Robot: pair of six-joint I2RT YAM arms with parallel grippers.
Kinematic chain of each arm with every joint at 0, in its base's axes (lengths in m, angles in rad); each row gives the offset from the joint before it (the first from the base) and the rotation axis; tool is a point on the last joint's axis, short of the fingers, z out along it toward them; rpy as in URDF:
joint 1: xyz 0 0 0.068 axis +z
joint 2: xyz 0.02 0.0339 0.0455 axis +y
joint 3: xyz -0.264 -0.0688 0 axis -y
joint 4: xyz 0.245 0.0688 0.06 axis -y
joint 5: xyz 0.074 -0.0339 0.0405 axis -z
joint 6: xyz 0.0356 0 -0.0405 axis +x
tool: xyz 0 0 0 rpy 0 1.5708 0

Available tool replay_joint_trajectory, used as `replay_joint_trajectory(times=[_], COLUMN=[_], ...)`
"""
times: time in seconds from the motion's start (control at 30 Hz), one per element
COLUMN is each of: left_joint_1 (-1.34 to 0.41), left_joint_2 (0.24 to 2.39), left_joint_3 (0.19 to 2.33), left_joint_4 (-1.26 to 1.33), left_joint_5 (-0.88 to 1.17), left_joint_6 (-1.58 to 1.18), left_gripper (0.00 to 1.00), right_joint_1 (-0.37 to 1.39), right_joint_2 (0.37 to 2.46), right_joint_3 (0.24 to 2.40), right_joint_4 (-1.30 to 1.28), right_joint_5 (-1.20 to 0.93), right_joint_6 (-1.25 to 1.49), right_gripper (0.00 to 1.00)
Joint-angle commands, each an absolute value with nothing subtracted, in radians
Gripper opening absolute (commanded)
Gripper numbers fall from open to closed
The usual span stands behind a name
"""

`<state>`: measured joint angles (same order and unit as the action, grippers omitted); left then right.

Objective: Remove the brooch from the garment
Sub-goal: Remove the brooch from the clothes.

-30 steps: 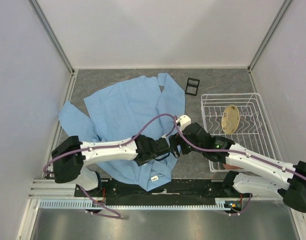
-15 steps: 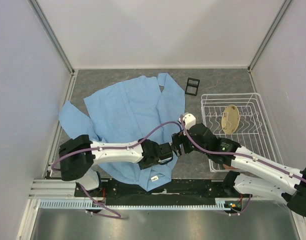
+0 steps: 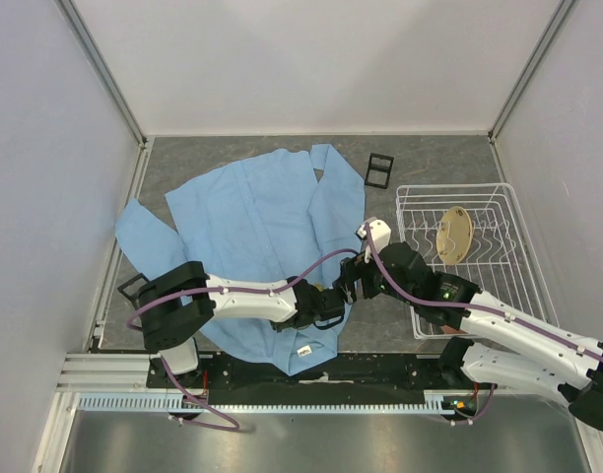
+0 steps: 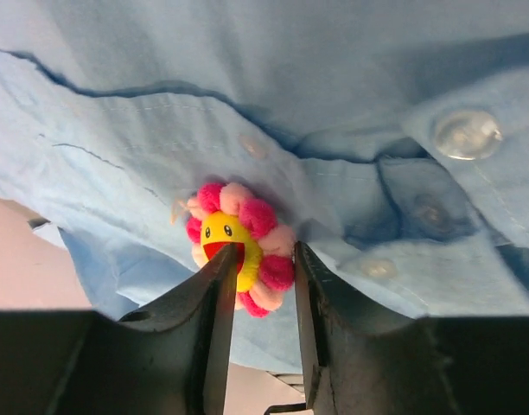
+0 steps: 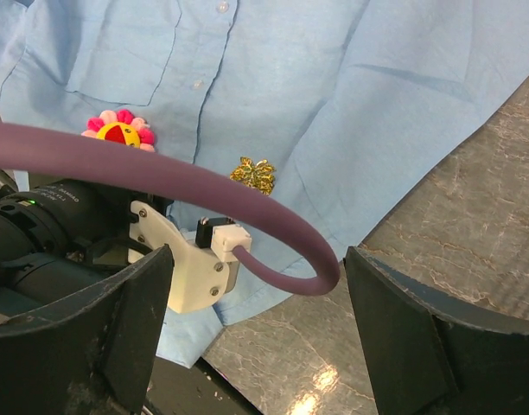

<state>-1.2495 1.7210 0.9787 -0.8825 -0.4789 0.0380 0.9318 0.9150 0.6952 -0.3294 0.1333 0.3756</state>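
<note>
1. Brooch (image 4: 239,246) is a pink flower pin w/ yellow face. It sits on the garment (image 4: 247,69) front, just beside the pocket seam and near the button line. Not yet detached.
2. Left gripper (image 4: 263,259): jaws part-way apart, set at the brooch. One finger overlaps the yellow centre, the other lies at the petal edge. Cannot tell whether the pads clamp the pin or only straddle it.
3. Right gripper (image 5: 260,320): spread wide, nothing btwn fingers, hovers over the shirt edge close to the left wrist.
4. Gold emblem (image 5: 253,173) is on the same shirt, near the brooch. Not the target; neither gripper touches it.
5. Progress, est.: approach done, grasp unconfirmed. Remaining — secure hold, pull pin free of cloth (right arm prob. needed to hold fabric down), carry it clear.
</note>
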Motion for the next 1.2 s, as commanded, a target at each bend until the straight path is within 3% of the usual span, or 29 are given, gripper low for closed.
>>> replay_joint_trajectory(times=[0.0,0.07,0.17,0.57,0.83,1.17], left_joint_1=[-1.247,-1.247,-1.247,-1.200,-1.052,-0.720], left_joint_2=[1.704,1.691,1.668,1.514,1.396,1.235], left_joint_3=[0.996,1.006,1.019,1.028,0.983,0.890], left_joint_4=[-0.850,-0.850,-0.850,-0.874,-0.822,-0.700], left_joint_5=[-0.626,-0.647,-0.624,-0.358,-0.255,0.107], left_joint_6=[0.014,0.011,-0.021,-0.219,-0.262,-0.218], left_gripper=[0.35,0.23,0.15,0.02,0.02,0.02], right_joint_1=[0.930,0.930,0.928,0.930,0.930,0.930], right_joint_2=[0.900,0.903,0.923,0.994,1.049,1.161], right_joint_3=[0.712,0.713,0.715,0.709,0.690,0.646], right_joint_4=[-0.296,-0.296,-0.296,-0.207,-0.143,0.064], right_joint_5=[0.144,0.138,0.126,0.035,-0.034,-0.132], right_joint_6=[0.391,0.394,0.393,0.425,0.451,0.439], right_gripper=[0.88,0.88,0.88,0.89,0.89,0.88])
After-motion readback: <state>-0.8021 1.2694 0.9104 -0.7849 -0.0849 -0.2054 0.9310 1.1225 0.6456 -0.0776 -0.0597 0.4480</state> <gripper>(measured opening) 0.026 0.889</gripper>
